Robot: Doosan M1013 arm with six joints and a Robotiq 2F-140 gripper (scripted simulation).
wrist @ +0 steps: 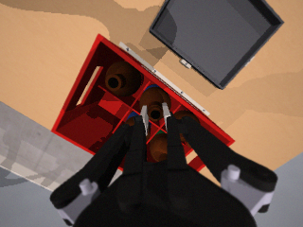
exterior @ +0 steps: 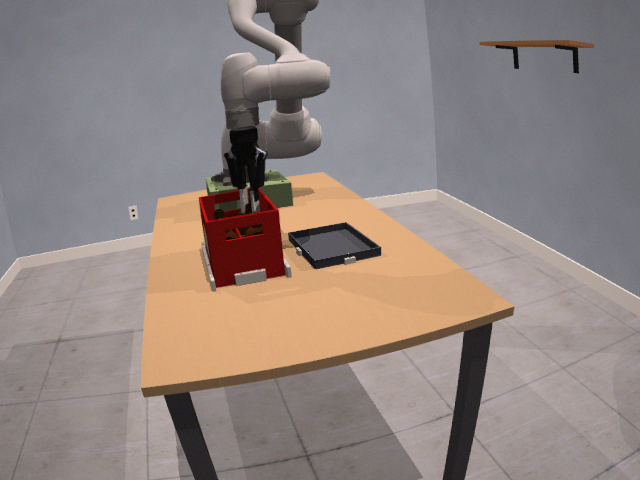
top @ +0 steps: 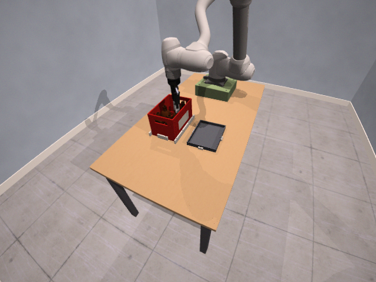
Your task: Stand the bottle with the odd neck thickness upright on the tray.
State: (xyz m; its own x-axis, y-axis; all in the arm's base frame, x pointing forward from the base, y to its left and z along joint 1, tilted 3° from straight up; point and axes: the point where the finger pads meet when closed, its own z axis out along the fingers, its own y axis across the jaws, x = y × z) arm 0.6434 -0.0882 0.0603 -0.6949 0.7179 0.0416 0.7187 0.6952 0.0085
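Observation:
The red crate [top: 164, 131] [exterior: 248, 258] [wrist: 80, 122] stands on the table with brown bottles inside. My gripper [top: 176, 110] [exterior: 248, 208] [wrist: 155, 111] points down into it and is shut on the neck of a bottle [wrist: 153, 97] in the middle cell of the tray-side row. That bottle is upright in its cell. Another bottle [wrist: 125, 76] stands in the corner cell of the same row. A bottle [wrist: 160, 148] and one more bottle [wrist: 187, 114] are partly hidden by my fingers. The neck widths cannot be compared here. The dark tray [top: 206, 134] [exterior: 336, 244] [wrist: 215, 38] holds no bottle.
Pale stop strips [top: 184, 130] [exterior: 250, 276] [wrist: 168, 81] edge the crate, and small pale blocks touch the tray. The green robot base [top: 212, 91] [exterior: 279, 193] is behind the crate. A wall shelf [exterior: 537, 44] is at the far right.

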